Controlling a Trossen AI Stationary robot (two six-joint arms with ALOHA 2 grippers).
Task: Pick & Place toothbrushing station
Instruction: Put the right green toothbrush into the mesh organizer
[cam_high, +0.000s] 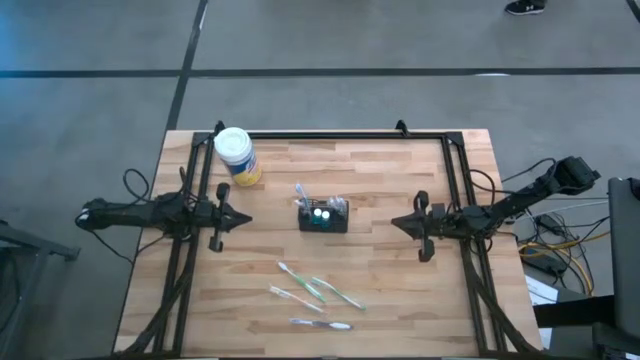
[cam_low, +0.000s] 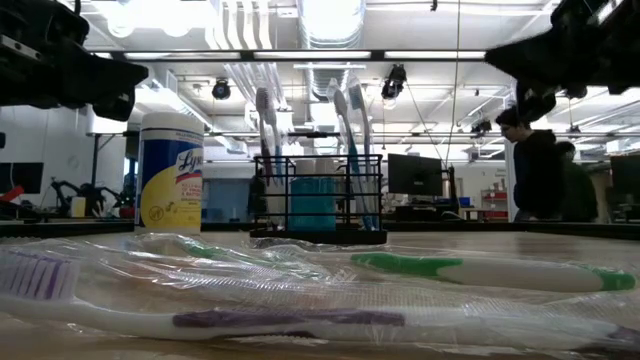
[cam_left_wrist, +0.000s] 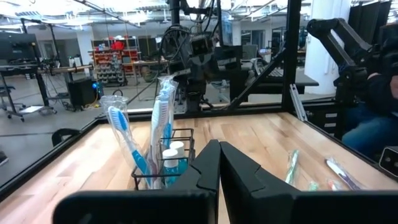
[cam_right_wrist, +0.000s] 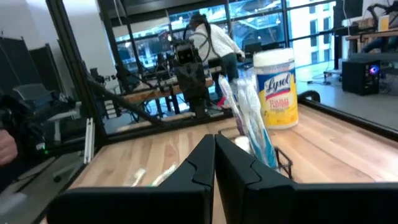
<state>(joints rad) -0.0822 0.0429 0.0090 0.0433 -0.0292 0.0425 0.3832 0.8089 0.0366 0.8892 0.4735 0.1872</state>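
Note:
The toothbrushing station (cam_high: 322, 216), a small black wire caddy, stands on its base at the middle of the wooden table (cam_high: 400, 290). Several toothbrushes (cam_left_wrist: 160, 124) stand upright in it beside two small teal bottles (cam_low: 316, 203). My left gripper (cam_high: 245, 220) hovers level to the caddy's left, shut, and points at it (cam_left_wrist: 219, 146). My right gripper (cam_high: 395, 222) hovers level to the caddy's right, shut, also pointing toward it (cam_right_wrist: 215, 138). Neither touches anything.
A white-capped, yellow-labelled wipes jar (cam_high: 237, 155) stands at the far left of the table. Several wrapped toothbrushes (cam_high: 318, 292) lie flat on the near half, a green-handled one (cam_low: 480, 270) among them. A black frame (cam_high: 330, 134) edges the table. People stand in the room beyond (cam_low: 535, 165).

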